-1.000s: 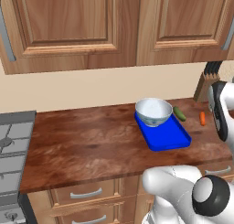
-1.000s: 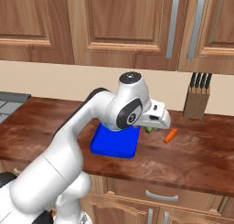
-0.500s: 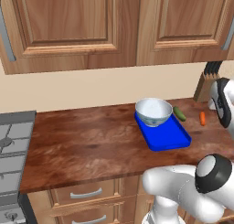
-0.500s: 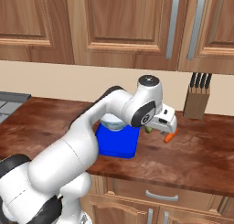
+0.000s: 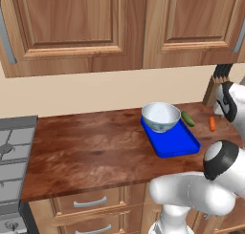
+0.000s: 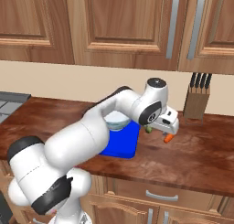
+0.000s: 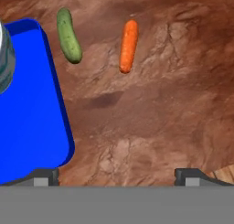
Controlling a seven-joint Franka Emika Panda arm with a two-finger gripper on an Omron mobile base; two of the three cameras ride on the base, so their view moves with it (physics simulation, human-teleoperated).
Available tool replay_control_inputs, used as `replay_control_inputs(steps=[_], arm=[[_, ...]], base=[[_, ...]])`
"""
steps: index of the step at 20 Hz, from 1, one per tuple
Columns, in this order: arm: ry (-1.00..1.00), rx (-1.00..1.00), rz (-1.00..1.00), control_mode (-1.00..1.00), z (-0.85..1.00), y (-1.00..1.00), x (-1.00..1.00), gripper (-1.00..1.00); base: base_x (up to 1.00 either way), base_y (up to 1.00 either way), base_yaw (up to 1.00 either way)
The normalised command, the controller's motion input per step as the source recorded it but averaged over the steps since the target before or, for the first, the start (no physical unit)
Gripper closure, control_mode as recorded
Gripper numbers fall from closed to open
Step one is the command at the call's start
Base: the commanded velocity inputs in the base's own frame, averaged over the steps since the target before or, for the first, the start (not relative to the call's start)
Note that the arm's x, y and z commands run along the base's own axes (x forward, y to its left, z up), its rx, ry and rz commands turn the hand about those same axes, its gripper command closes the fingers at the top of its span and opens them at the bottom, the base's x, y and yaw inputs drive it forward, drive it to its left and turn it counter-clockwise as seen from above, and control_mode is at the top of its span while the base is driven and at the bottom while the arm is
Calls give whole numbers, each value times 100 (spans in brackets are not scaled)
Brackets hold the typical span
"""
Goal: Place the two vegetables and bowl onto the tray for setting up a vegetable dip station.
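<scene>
Hovering over the wooden counter [image 7: 151,118], the gripper [image 7: 116,175] has its jaws spread wide and empty, nothing between the fingertips. Ahead of it in the hand view lies the orange carrot [image 7: 128,45], with the green cucumber [image 7: 68,34] just beside it, both on bare wood. The cucumber sits close to the blue tray [image 7: 27,118]. The white bowl [image 5: 161,116] rests on the tray's far end.

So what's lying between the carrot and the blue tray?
The green vegetable lies between the carrot and the tray, on bare counter, clearest in the hand view.
</scene>
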Motion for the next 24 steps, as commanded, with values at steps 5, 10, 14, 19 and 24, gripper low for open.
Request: replay_control_inputs(steps=[5,10,14,19,24], arm=[[5,1,-3,-100,-28,-13,37,-100],[6,2,0,-100,-31,-12,40,-100],[8,3,0,-100,-29,-22,34,-100],[6,5,0,-100,-25,-28,26,-100],[5,7,0,-100,-22,-22,29,-100]], base=[[0,0,0],[0,0,0],[0,0,0],[0,0,0],[0,0,0]])
